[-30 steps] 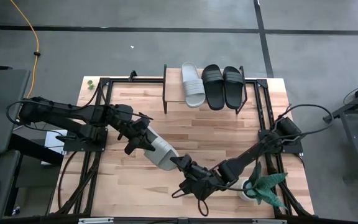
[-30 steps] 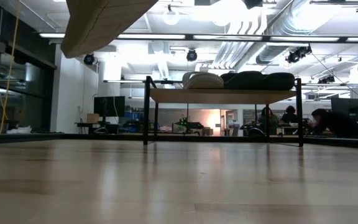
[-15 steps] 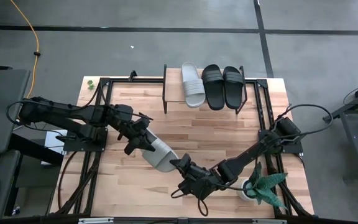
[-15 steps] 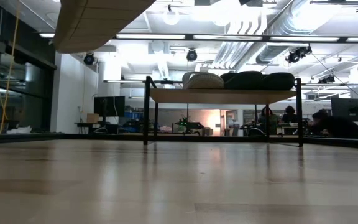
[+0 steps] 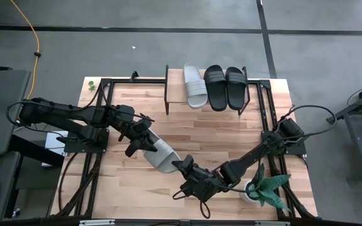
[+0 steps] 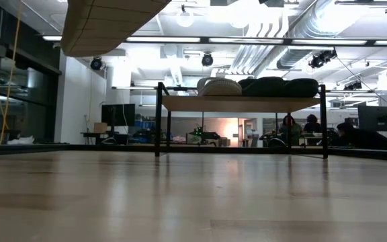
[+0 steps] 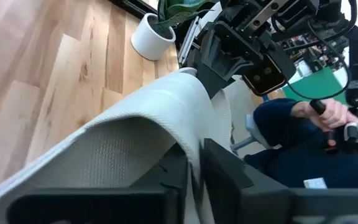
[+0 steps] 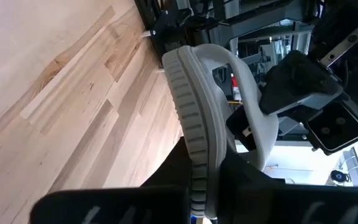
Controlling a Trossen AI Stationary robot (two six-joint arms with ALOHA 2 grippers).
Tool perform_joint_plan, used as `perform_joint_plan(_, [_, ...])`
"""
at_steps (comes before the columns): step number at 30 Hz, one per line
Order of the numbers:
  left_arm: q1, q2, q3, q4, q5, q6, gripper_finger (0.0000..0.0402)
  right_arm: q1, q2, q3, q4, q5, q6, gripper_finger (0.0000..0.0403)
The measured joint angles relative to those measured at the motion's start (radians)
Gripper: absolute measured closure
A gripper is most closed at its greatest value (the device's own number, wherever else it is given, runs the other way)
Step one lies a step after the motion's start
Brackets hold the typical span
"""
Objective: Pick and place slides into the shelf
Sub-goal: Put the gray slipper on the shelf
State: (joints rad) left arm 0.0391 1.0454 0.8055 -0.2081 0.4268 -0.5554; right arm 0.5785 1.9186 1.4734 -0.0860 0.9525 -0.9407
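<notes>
A pale grey-green slide (image 5: 161, 154) hangs above the middle of the table between both grippers. In the low view its sole (image 6: 106, 27) shows at the top left, clear of the table. My left gripper (image 5: 141, 142) is shut on its strap. My right gripper (image 5: 180, 166) is shut on the sole's toe end, next to the strap. The shelf (image 5: 176, 94) stands at the table's far edge. It carries one pale slide (image 5: 195, 85) and two black slides (image 5: 215, 87) (image 5: 235, 87), resting on their soles. My left gripper pinches the edge of the slide's wide strap (image 7: 191, 146) between its two fingers, one finger (image 7: 222, 177) outside the strap and one under it. The slide is lifted clear of the table. My right gripper pinches the ribbed rim of the sole (image 8: 199, 163) between its two fingers, at the toe end, next to the strap. The slide lies roughly flat in this hold, clear of the table.
A potted plant (image 5: 264, 188) stands at the table's near right, close behind my right arm. Black frame rails (image 5: 103, 100) run along the table's left and right sides. A seated person (image 7: 303, 124) shows beyond the table's edge.
My right gripper has closed on the sole's toe end. The slide has tipped slightly while staying lifted.
</notes>
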Motion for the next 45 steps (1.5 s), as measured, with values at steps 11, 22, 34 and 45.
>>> perform_joint_plan(11, [0.000, 0.000, 0.000, -0.018, -0.064, 0.085, 0.0217, 0.000, 0.000, 0.000, -0.005, 0.045, 0.004, 0.0398])
perform_joint_plan(22, [0.000, -0.036, 0.000, -0.118, -0.340, 0.267, 0.0122, -0.002, 0.000, 0.000, -0.100, 0.175, 0.083, 0.0398])
perform_joint_plan(34, [0.000, -0.093, 0.000, -0.202, -0.501, 0.263, 0.0140, -0.041, -0.031, 0.000, -0.172, 0.285, 0.158, 0.0398])
perform_joint_plan(45, [-0.077, -0.093, 0.000, -0.252, -0.502, 0.263, 0.0179, -0.178, -0.034, 0.000, -0.308, 0.328, 0.203, 0.0400])
